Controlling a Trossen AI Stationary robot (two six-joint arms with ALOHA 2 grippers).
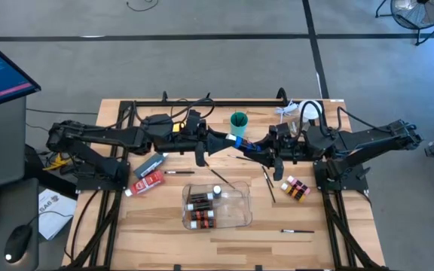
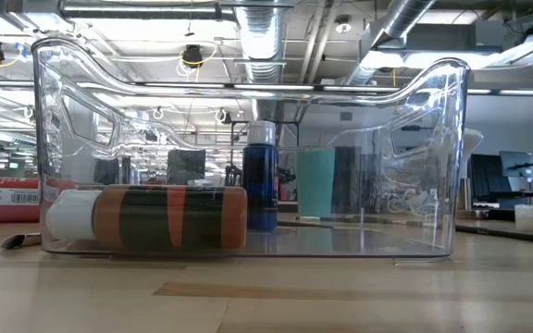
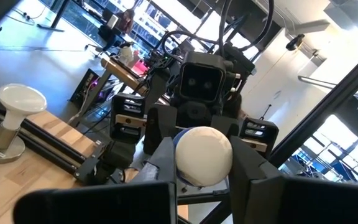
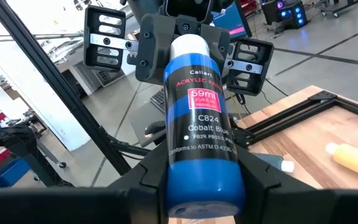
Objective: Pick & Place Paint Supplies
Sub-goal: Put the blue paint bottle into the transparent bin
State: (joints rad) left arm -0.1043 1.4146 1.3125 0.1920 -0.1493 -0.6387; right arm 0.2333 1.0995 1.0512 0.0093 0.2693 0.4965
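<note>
Two dark arms meet over the middle of the wooden surface, reaching in from opposite sides with their wrists levelled at each other, well above the boards. Both are at work on one thing. The right claw is clenched on the body of the blue paint tube, one finger along each flank of the label, and the tube juts out from its fingertips toward the other arm. The left claw faces it head-on. Its fingers sit against either side of the tube's white cap, so it looks to be gripping that end. This reads as a hand-over in mid-air, though the pictures alone cannot confirm it.

The clear tray lies below and to the near side of both claws, with small brown bottles already in it. The teal cup stands just beyond them.

The tube should be light and easy to carry, but soft-walled – a hard squeeze at mid-body would dent it or push paint toward the cap. Its glossy label looks slick. The cap is the stiff part, yet round and narrow, so a hold there alone may let the tube swing or twist. My judgement is that the firmer purchase is on the shoulder just behind the cap, or flat across the body – with modest pressure.
</note>
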